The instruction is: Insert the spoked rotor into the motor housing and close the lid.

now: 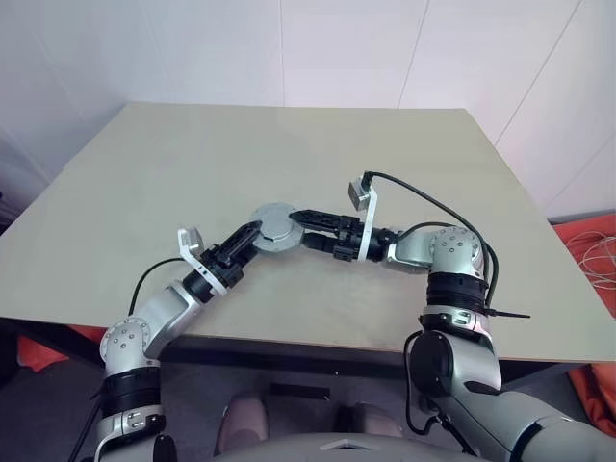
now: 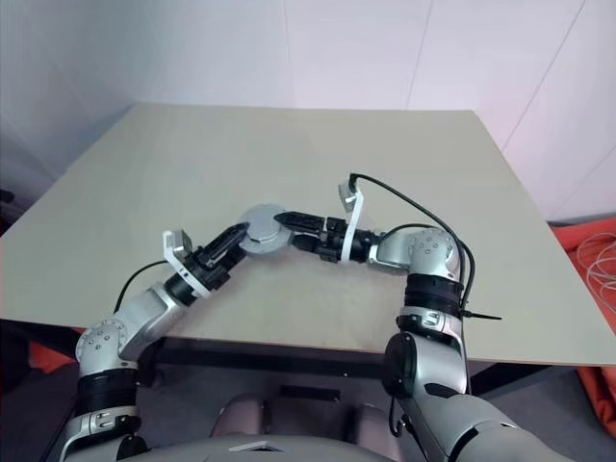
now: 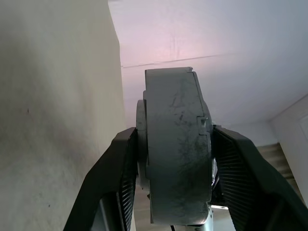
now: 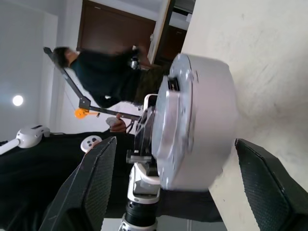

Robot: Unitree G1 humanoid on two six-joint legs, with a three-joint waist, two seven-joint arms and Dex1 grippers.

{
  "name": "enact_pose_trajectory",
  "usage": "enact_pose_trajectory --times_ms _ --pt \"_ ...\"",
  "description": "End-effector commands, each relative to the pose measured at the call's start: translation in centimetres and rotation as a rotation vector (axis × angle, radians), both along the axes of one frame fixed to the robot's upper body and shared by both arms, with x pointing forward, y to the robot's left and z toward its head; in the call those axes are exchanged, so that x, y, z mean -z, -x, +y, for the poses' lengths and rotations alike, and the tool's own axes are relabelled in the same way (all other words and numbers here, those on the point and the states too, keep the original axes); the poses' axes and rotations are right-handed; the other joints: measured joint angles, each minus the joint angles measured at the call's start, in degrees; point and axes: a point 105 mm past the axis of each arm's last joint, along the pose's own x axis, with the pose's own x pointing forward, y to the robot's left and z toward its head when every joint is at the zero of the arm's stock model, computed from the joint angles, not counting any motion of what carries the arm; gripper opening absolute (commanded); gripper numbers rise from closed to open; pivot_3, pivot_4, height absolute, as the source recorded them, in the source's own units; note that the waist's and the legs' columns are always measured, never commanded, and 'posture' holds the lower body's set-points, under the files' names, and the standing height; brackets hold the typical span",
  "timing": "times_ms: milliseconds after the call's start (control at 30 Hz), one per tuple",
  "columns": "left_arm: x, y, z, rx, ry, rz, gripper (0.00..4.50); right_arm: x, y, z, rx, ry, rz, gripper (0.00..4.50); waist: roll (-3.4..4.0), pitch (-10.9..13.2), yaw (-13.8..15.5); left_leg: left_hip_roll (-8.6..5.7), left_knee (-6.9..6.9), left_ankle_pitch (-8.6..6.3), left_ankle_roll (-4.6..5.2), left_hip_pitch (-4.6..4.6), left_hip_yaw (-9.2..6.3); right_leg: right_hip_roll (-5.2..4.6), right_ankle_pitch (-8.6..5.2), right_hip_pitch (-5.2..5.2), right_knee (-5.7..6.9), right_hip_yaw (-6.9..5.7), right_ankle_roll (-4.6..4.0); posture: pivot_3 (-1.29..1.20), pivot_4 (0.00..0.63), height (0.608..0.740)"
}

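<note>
The motor housing (image 1: pixel 274 229) is a thick round grey-silver body held a little above the tan table. My left gripper (image 1: pixel 254 236) is shut on it from the near left, its black fingers (image 3: pixel 120 178) pressed against the two flat sides. The lid (image 4: pixel 168 130), a thinner disc, lies flush against the housing's face. My right gripper (image 1: pixel 301 229) reaches in from the right and stands open, its fingers (image 4: pixel 96 178) spread wide on either side of the housing without touching it. The spoked rotor is hidden.
The tan table (image 1: pixel 289 154) stretches far ahead and to both sides, with its front edge just under my arms. Orange material and pale cables (image 1: pixel 597 252) lie on the floor at the right. A person in dark clothes (image 4: pixel 101 77) stands behind the housing in the right wrist view.
</note>
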Motion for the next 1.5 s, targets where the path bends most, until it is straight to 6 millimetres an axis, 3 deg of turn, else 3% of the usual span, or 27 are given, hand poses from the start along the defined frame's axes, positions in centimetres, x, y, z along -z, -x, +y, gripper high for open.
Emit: enact_pose_trajectory --times_ms 33,133,267,400,500,667,900,1233,1500 --pt "-2.8 -0.7 2.6 -0.111 0.046 -0.117 2.03 -0.4 -0.1 -0.6 0.008 -0.017 -0.009 4.50 0.00 0.0 0.0 0.00 0.00 0.00 0.00 0.00 0.00 0.00 0.00 0.00 0.00 0.00 0.00 0.00 0.000 0.740" --pt "-3.1 -1.2 4.5 -0.217 0.051 -0.125 2.03 0.3 -0.5 -1.2 0.042 0.023 0.004 4.50 0.00 0.0 -0.1 0.01 0.01 0.00 0.00 0.01 0.00 0.00 0.00 0.01 0.01 0.00 0.00 0.00 0.000 0.740" --pt "-2.3 -2.9 10.4 -0.539 -0.035 -0.070 2.03 0.7 -0.3 -1.9 0.041 0.121 -0.080 4.50 -0.01 0.0 0.0 0.01 0.02 0.00 0.00 0.02 -0.01 0.00 0.00 0.10 0.00 -0.02 0.00 0.00 0.000 0.740" --pt "-3.4 -3.4 13.1 -0.685 0.015 -0.086 2.03 1.1 -0.4 -1.8 0.029 0.191 -0.148 4.50 -0.18 0.0 0.0 0.01 0.03 0.00 0.01 0.03 -0.03 0.00 0.00 0.16 -0.03 -0.04 0.02 0.00 0.000 0.740" --pt "-2.8 -4.5 14.7 -0.786 -0.011 -0.014 2.03 0.5 -0.1 -1.3 -0.012 0.220 -0.209 4.50 -0.30 0.0 0.3 0.03 0.07 0.00 0.01 0.04 -0.07 0.01 0.01 0.16 -0.02 -0.12 0.02 0.00 0.000 0.740" --pt "-2.5 -6.4 15.0 -0.845 -0.003 0.076 2.03 -1.0 0.3 -0.5 -0.068 0.257 -0.320 4.50 -0.51 0.0 0.8 0.03 0.23 0.00 0.01 0.10 -0.14 -0.01 0.08 0.35 -0.05 -0.14 0.16 0.00 0.000 0.740" --pt "-1.3 -8.2 17.1 -0.985 0.007 0.267 2.03 -1.9 0.7 0.0 -0.096 0.258 -0.372 4.50 -0.67 0.0 1.3 0.03 0.26 0.00 0.00 0.08 -0.17 0.00 0.21 0.35 -0.03 -0.15 0.36 0.00 0.000 0.740" --pt "2.1 -7.4 17.3 -1.006 -0.052 0.472 2.03 -1.9 0.4 -0.2 -0.081 0.272 -0.377 4.50 -0.75 0.0 1.2 0.03 0.26 0.00 0.00 0.07 -0.19 -0.01 0.22 0.35 -0.02 -0.15 0.36 0.00 0.000 0.740" --pt "1.1 -6.5 17.1 -1.006 -0.076 0.497 4.47 -1.7 0.4 0.0 -0.085 0.280 -0.373 4.50 -0.77 0.0 1.2 0.03 0.28 0.00 0.00 0.06 -0.19 -0.01 0.22 0.35 0.00 -0.15 0.35 0.00 0.000 0.740"
